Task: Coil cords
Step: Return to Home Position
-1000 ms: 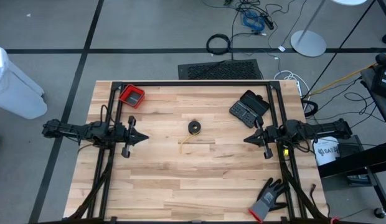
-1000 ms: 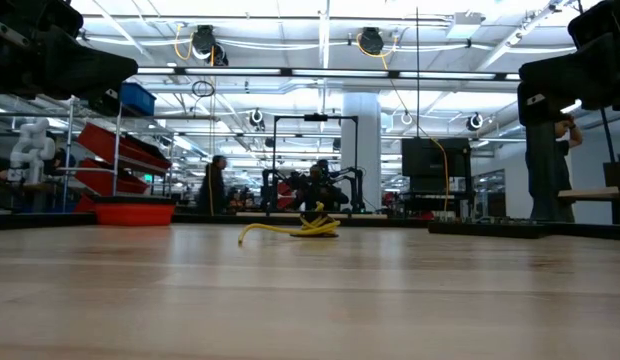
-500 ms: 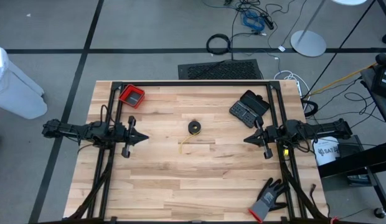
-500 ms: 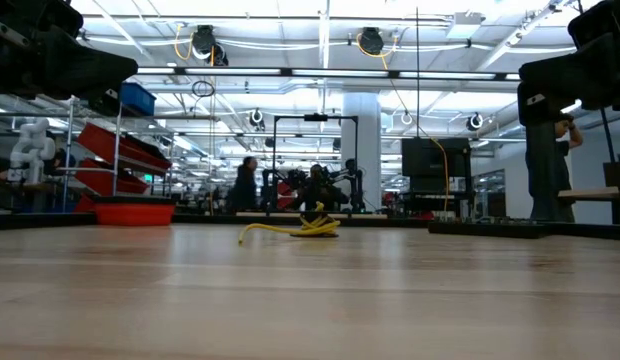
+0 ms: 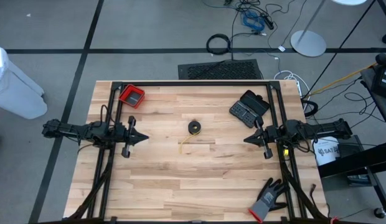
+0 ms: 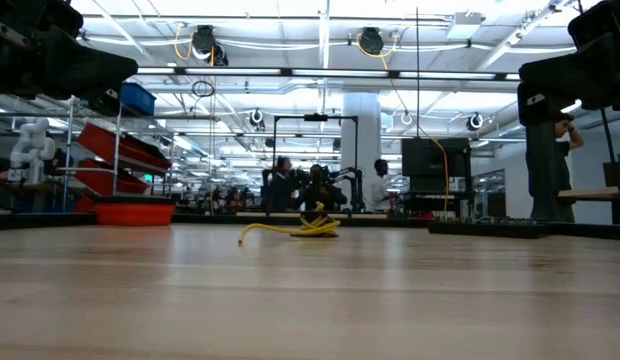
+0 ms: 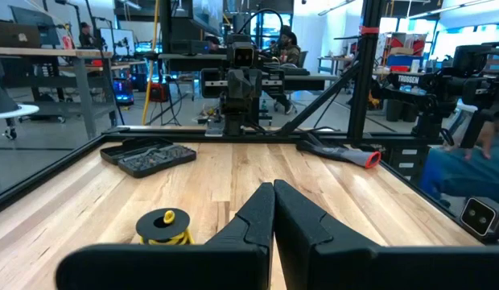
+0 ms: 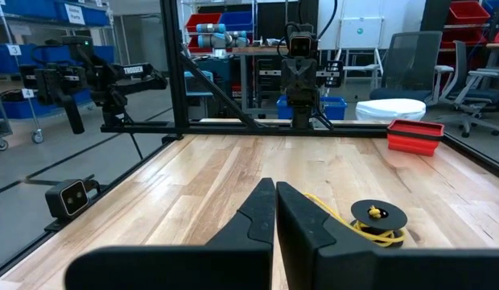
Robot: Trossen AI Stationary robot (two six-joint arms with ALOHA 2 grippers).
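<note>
Cords (image 5: 193, 128): worktop (image 5: 180, 180) centre, coiled.
Left tool (image 5: 145, 138): left edge, closed, empty.
Right tool (image 5: 246, 139): right edge, closed, empty.

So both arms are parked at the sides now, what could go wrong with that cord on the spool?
The yellow cord has a loose tail on the table beside the spool, so the coil may slacken or snag. The tool case lies close to the shut right gripper; a reach from there could clip it. The glove sits at the table's edge and might slip off. The left gripper waits, shut, opposite.
</note>
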